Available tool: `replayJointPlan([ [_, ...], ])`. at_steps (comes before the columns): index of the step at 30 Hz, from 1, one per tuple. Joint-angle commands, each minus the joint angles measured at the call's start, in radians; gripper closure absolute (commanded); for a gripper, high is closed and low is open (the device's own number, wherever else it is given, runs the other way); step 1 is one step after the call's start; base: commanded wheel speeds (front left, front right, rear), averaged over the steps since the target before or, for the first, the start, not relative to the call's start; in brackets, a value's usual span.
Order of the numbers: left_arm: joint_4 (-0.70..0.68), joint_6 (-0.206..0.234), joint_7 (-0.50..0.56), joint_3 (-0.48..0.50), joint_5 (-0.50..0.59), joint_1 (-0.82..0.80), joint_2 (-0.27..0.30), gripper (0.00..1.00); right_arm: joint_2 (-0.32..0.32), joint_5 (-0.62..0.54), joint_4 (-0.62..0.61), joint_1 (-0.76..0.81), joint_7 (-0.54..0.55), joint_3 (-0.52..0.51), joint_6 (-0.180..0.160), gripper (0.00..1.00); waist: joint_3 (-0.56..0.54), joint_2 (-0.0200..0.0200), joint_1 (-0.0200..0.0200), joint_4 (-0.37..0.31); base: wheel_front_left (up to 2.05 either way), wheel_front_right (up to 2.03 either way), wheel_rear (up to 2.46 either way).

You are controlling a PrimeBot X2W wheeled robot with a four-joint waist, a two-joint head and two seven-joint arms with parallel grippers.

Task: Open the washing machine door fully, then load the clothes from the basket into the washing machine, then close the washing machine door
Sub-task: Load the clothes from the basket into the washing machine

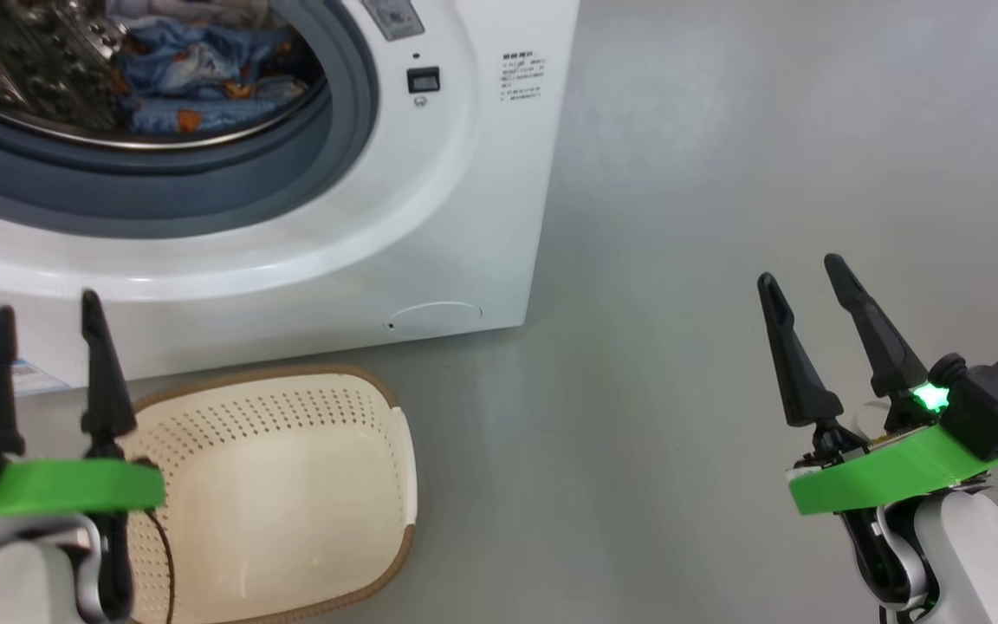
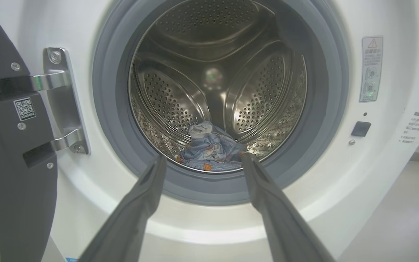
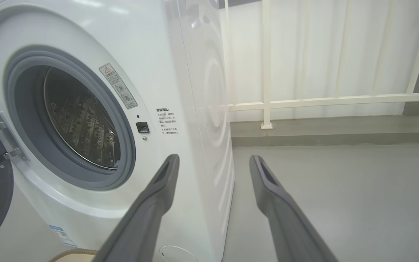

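The white washing machine (image 1: 464, 217) stands with its door (image 2: 9, 153) swung wide to the left on its steel hinge. Light-blue printed clothes (image 2: 211, 151) lie at the bottom of the steel drum, also seen as clothes (image 1: 204, 78) in the head view. The cream basket (image 1: 274, 416) sits on the floor in front of the machine with nothing in it. My left gripper (image 1: 48, 325) is open and empty, hovering over the basket's left rim and pointing at the drum mouth. My right gripper (image 1: 802, 273) is open and empty over bare floor to the machine's right.
Grey floor (image 1: 724, 173) spreads to the right of the washing machine. A white railing (image 3: 304, 100) with pale curtains behind it runs along a raised ledge beyond the machine's right side. A round flap (image 1: 434, 316) sits low on the machine's front.
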Motion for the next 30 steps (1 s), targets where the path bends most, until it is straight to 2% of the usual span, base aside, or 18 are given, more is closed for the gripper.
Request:
replayJointPlan([
  [1,-0.036,0.001,-0.005,0.027,0.015,0.018,0.025,0.0,-0.014,0.006,-0.022,0.009,-0.008,0.014,0.005,0.0,-0.013,-0.0001,0.0,0.004,0.0,0.0,0.0],
  [15,-0.113,0.001,-0.005,0.013,0.012,0.201,0.008,0.0,-0.034,0.014,-0.018,0.092,-0.008,-0.015,0.005,0.0,-0.101,-0.0001,0.0,0.018,0.0,0.0,0.0],
  [30,-0.173,0.001,-0.005,0.023,0.032,0.326,-0.006,0.0,-0.047,0.019,-0.023,0.166,-0.008,-0.044,0.005,0.0,-0.165,-0.0001,0.0,0.031,0.0,0.0,0.0],
])
